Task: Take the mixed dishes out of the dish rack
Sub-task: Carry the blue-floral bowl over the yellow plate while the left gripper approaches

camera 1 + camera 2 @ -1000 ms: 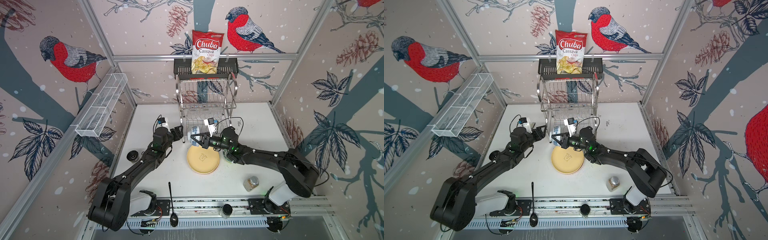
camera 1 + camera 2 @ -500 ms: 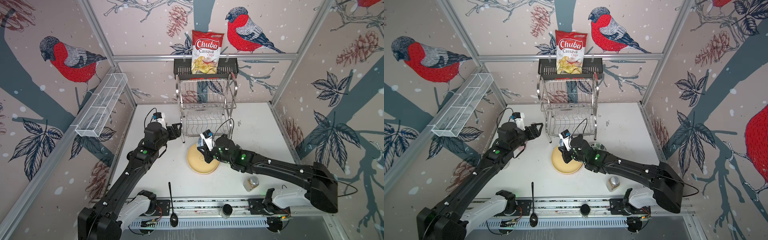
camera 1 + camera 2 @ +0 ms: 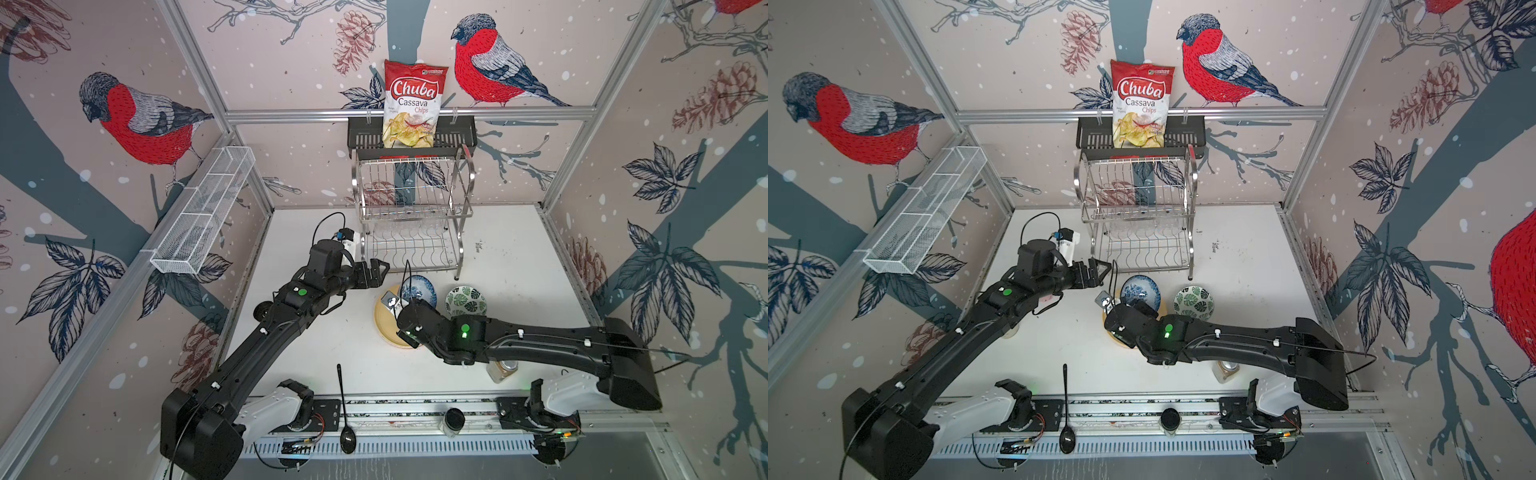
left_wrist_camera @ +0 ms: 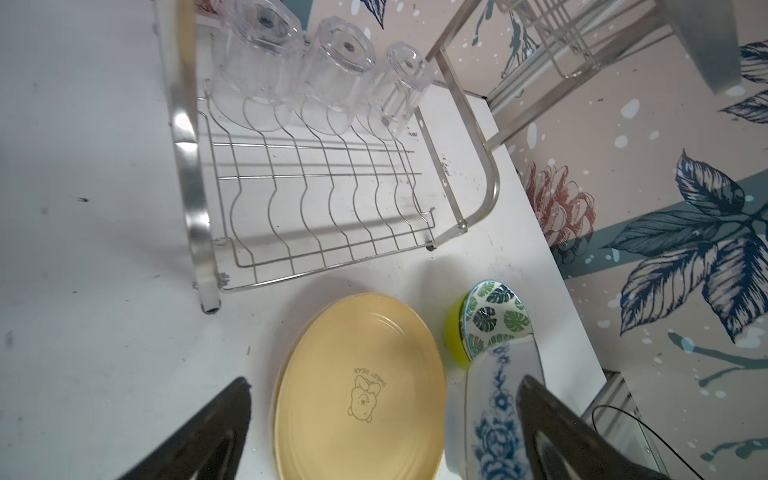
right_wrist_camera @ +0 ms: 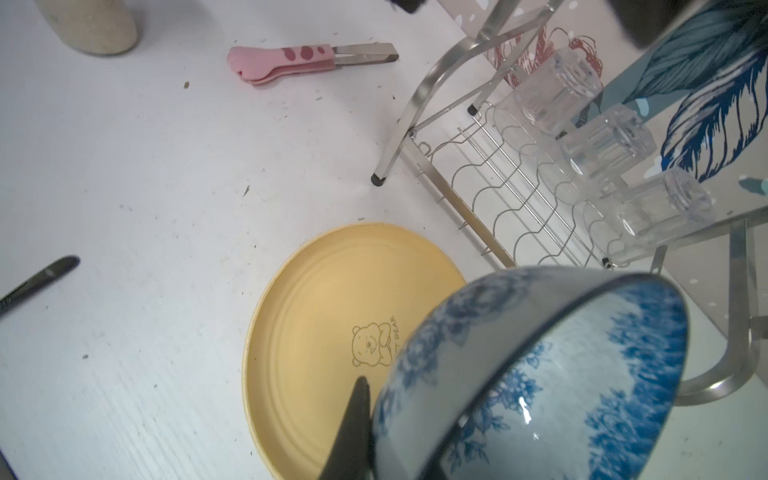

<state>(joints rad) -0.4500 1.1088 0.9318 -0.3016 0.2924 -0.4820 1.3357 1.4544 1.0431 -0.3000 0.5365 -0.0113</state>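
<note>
Your right claw (image 3: 406,305) is clamped on the rim of the blue-white bowl (image 5: 540,374), holding it tilted over the yellow plate (image 5: 324,299) on the surface (image 3: 519,249) — likely bound for the green-leaf bowl (image 3: 465,301) beside it. Your left claw (image 3: 377,271) gapes empty near the dish rack (image 3: 415,216), well placed for the three tumblers (image 4: 332,79) upside-down on its lower tier.

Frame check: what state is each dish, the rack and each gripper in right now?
Rack: standing, upper tier empty.
Tumblers: three, upside down on the lower tier.
Yellow plate: flat on the table.
Blue bowl: tilted, gripped at its rim.
Leaf bowl: upright, on the table.
Left gripper: open, empty.
Right gripper: shut on the blue bowl.
</note>
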